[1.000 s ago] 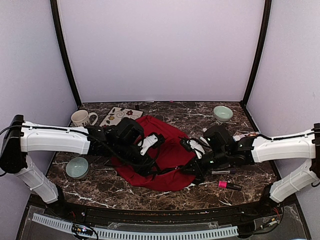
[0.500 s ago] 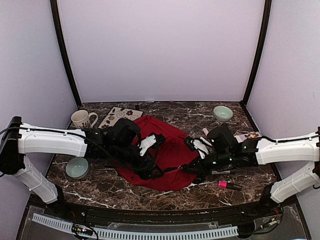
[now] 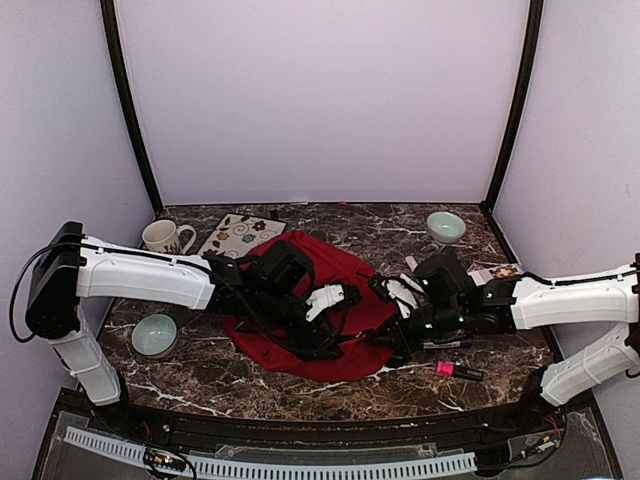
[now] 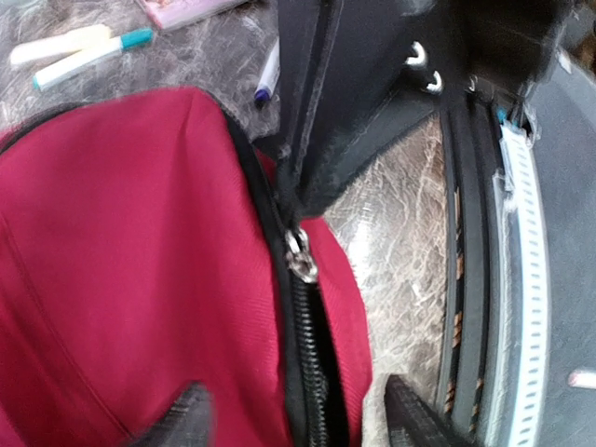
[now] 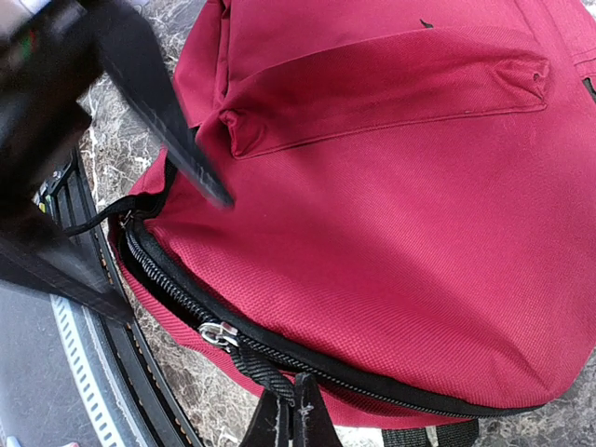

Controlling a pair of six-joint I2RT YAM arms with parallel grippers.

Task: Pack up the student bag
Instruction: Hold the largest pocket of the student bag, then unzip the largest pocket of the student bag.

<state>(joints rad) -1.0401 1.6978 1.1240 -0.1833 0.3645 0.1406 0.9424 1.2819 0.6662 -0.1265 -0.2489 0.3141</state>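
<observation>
L gripper (image 4: pixel 298 424): swung across student bag (image 5: pixel 400 186) toward R side in last sec; jaws widened, then part-closed. Now approx half open, straddling zip track (image 4: pixel 304 358), zip slider (image 4: pixel 300 258) just ahead of tips; no grip seen. R gripper (image 5: pixel 293 414): unmoved, jaws pinched tight on zip pull (image 5: pixel 265 371). Bag lies under both jaws; zip looks closed beside R jaws. Judgement: unzipping underway, packing not begun; pens (image 4: pixel 79 48) beyond L jaws, outside bag.

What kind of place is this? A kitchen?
Probably a robot test booth, not a kitchen: plain pale walls in a black frame close in a dark marble-patterned table, with two white robot arms fixed at its edge.
</observation>
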